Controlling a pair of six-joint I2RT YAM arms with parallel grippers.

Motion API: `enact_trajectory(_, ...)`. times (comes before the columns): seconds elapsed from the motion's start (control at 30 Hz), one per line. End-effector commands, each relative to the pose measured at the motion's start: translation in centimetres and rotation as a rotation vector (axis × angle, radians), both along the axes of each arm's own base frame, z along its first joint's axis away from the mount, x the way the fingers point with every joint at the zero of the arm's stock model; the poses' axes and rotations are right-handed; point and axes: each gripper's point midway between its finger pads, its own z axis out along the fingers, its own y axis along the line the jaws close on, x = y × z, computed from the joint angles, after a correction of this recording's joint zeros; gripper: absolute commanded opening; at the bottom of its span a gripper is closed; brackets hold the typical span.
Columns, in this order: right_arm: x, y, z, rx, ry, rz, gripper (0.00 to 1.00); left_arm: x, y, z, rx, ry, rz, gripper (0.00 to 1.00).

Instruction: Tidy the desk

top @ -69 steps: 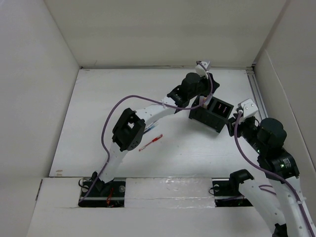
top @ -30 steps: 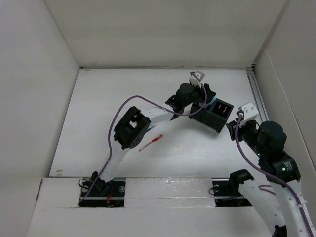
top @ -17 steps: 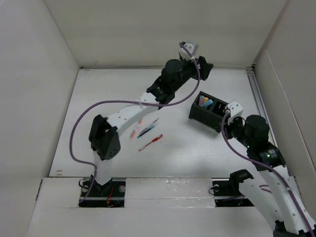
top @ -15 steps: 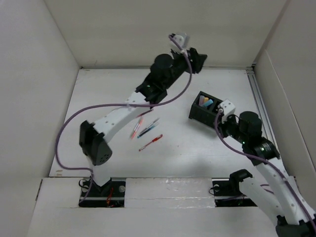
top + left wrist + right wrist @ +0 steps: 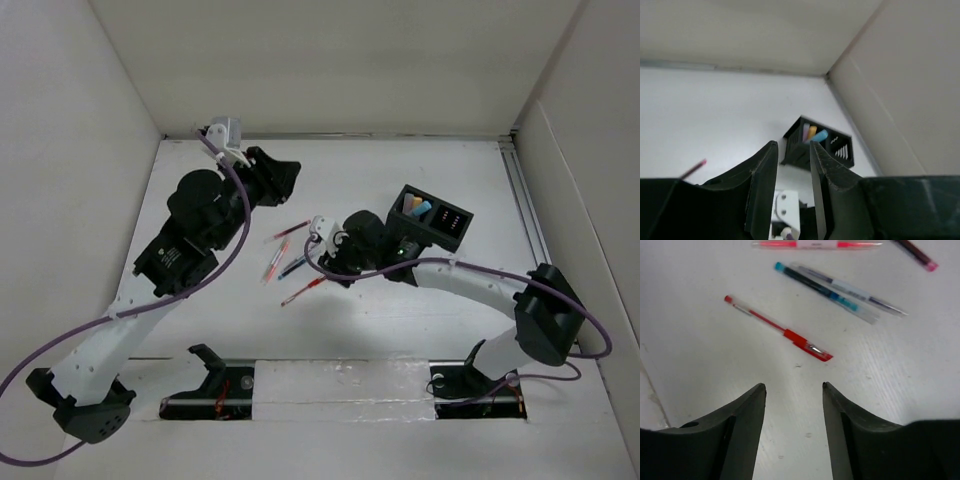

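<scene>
The left gripper [image 5: 792, 147], narrowly parted and empty, hangs above the far left of the desk [image 5: 350, 170], a large plain matte white top, where pens [image 5: 290, 262] lie beside the right gripper [image 5: 794, 386], about half open and empty, with the organizer [image 5: 430, 220] to its right.

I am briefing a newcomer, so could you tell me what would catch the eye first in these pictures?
Loose pens lie scattered in the middle of the desk, the right end effector hovering open near a red pen. A black organizer box holding colourful items sits toward the far right, while the left end effector hangs raised near the far-left corner.
</scene>
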Motion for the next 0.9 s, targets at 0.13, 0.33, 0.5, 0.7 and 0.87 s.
enact_trajectory(0.13, -1.5, 4.3, -0.9, 0.341, 0.272, -0.255, 0.65, -3.7, 2.0, -6.9, 0.015, 0.204, -0.023, 0.33)
enact_trajectory(0.33, -2.2, 6.0, -3.7, 0.419, 0.444, -0.468, 0.58, -4.2, 2.9, -8.4, 0.076, 0.212, -0.011, 0.36)
enact_trajectory(0.5, -1.0, 7.5, -4.3, 0.530, 0.482, -0.650, 0.54, -4.9, 2.1, -9.2, 0.086, 0.209, -0.075, 0.36)
enact_trajectory(0.7, -1.1, 6.5, -6.2, 0.419, 0.497, -0.926, 0.51, -5.9, 1.9, -10.0, 0.093, 0.195, -0.127, 0.36)
enact_trajectory(0.87, -0.8, 4.2, -8.5, 0.282, 0.470, -1.085, 0.51, -6.6, 2.4, -9.4, 0.100, 0.153, -0.136, 0.36)
